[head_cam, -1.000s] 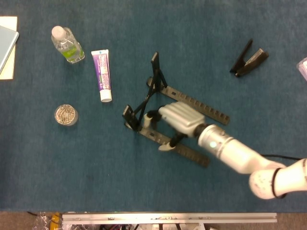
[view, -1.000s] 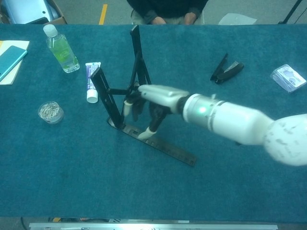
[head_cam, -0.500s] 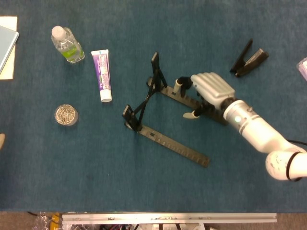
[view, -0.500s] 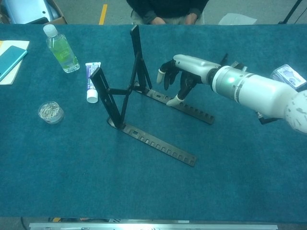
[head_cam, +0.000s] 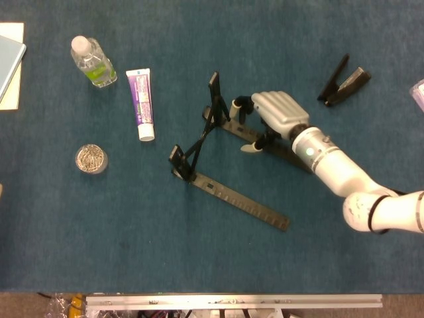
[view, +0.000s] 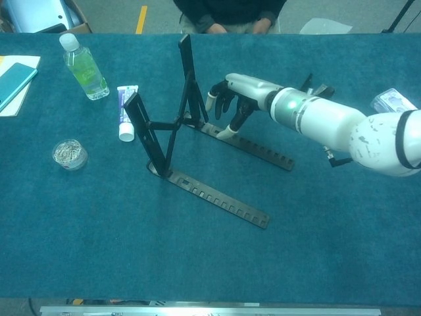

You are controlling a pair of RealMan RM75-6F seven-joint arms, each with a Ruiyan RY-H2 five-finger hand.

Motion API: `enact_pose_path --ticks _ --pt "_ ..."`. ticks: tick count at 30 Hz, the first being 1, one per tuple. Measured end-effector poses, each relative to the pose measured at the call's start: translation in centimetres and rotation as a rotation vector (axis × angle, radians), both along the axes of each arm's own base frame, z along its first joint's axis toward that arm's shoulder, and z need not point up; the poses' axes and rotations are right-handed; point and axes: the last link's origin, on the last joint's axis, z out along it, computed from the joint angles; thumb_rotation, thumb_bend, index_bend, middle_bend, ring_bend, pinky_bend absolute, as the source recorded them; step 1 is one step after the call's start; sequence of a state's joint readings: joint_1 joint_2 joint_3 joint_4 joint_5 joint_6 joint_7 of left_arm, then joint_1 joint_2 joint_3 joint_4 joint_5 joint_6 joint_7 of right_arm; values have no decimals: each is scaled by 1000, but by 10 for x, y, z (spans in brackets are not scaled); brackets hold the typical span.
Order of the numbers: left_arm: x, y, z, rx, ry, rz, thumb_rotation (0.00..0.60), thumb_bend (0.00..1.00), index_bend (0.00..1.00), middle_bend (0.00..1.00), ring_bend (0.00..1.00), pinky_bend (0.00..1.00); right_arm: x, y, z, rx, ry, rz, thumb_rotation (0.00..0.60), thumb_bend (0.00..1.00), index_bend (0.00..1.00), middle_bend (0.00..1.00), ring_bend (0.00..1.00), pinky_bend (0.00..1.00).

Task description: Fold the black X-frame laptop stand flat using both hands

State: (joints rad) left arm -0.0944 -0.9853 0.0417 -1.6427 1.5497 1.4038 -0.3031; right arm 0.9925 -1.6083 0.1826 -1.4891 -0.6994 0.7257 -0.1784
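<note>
white and grey, the right hand (head_cam: 275,116) (view: 240,92) hovers over the far rail of the stand (head_cam: 218,156) (view: 191,141), fingers (view: 227,128) spread and curled downward with nothing between them; one pale fingertip comes down to the rail or very near it, and contact cannot be made out for sure. no left hand shows in either view.

black, the stand sits unfolded near the middle of the blue table (head_cam: 99,232) (view: 99,250), its two notched rails flat on the cloth and its crossed arms upright at the end near the hand.

left of the stand lies a toothpaste tube (head_cam: 140,104) (view: 125,110), cap toward the near edge. beyond the tube stands a capped bottle (head_cam: 93,61) (view: 82,66) with greenish liquid inside. nearer than the tube is a small round tin (head_cam: 91,159) (view: 70,154) filled with something silvery and shiny; what it is cannot be told. well right of the stand, past the hand, a black stapler (head_cam: 343,82) (view: 309,95) lies gaping.
</note>
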Motion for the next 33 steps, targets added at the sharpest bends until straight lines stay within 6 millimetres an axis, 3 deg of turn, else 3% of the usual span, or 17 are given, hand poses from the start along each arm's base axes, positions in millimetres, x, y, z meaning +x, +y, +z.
enact_pose_path --ticks 23,29,33 --pt "-4 -2 4 15 -3 5 600 339 5 20 0 0 12 -10 -11 -17 3 1 600 75 381 469 336 473" --pt "-3 -2 5 14 -9 4 600 339 5 21 0 0 13 -3 -6 -6 -1 14 600 75 381 468 336 473" --pt "-1 -1 4 2 -17 -5 600 338 5 27 0 0 11 8 7 0 -9 32 600 75 380 456 325 473"
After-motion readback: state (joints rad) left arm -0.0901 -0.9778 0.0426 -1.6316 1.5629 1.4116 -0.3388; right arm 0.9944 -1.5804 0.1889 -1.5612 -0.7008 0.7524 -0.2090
